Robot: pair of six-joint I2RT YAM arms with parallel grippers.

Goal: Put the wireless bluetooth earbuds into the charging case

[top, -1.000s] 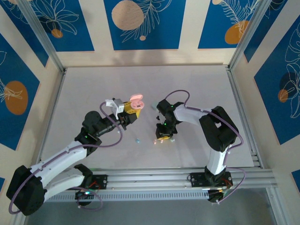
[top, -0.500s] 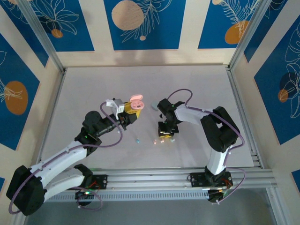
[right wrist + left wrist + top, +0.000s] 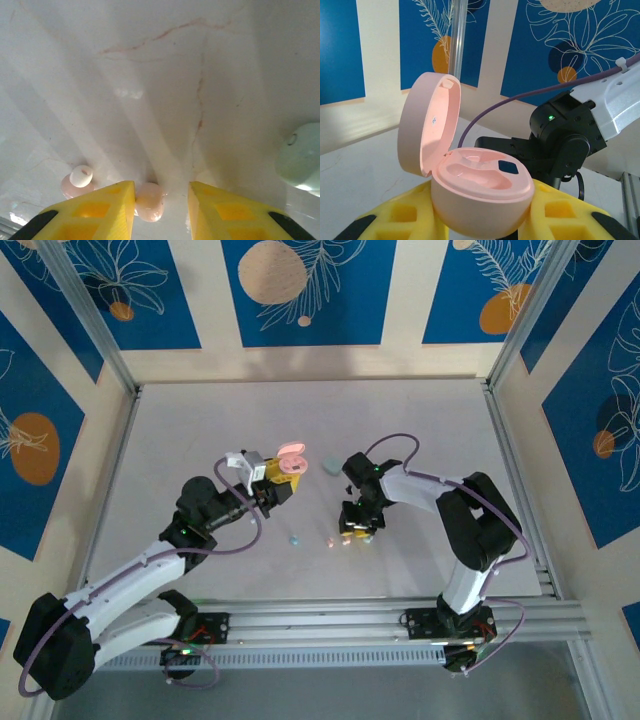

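1. Yellow fingers (image 3: pixel 112 212) of the right gripper (image 3: pixel 161 200) point down at the table (image 3: pixel 150 75), a little apart and gripping nothing. One pink earbud (image 3: pixel 149 201) lies between them, and a second pink earbud (image 3: pixel 79 181) lies just to the left.
2. Raised higher, the left gripper (image 3: pixel 480 225) is clamped on the open pink case (image 3: pixel 480 192).
3. Beyond, bare table reaches the back wall (image 3: pixel 310 360).

charging case (image 3: pixel 470 175): pink | earbud (image 3: pixel 149 201): pale pink | right gripper's fingers (image 3: pixel 112 212): yellow | wall panels (image 3: pixel 360 320): blue, white leaf outlines

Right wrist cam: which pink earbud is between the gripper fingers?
The plain rounded pink earbud, sitting in the gap between the yellow fingers; the other pink earbud lies outside them.
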